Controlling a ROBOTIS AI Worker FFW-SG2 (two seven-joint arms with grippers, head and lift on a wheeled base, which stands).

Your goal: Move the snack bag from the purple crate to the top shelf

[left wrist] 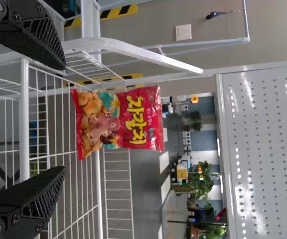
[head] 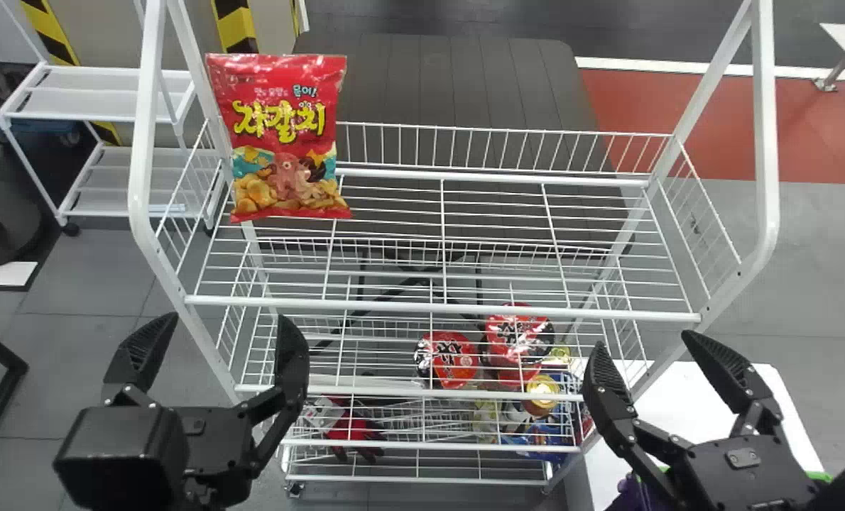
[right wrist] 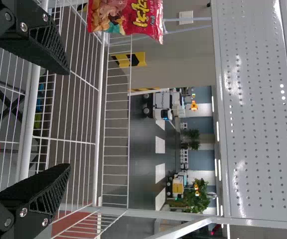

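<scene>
A red snack bag (head: 287, 135) stands upright toward the back left corner of the white wire top shelf (head: 394, 305). At the rack's front, the left gripper (head: 228, 319) and right gripper (head: 642, 339) hang with fingers spread wide, both empty.

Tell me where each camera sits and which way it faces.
Head view: on the head, looking forward and down at the wire rack; left pincer and right pincer show.
Left wrist view: on the left wrist, facing forward across the rack; left pincer's fingers show.
Right wrist view: on the right wrist, likewise; right pincer's fingers show.
Both wrist views share the snack bag.
</scene>
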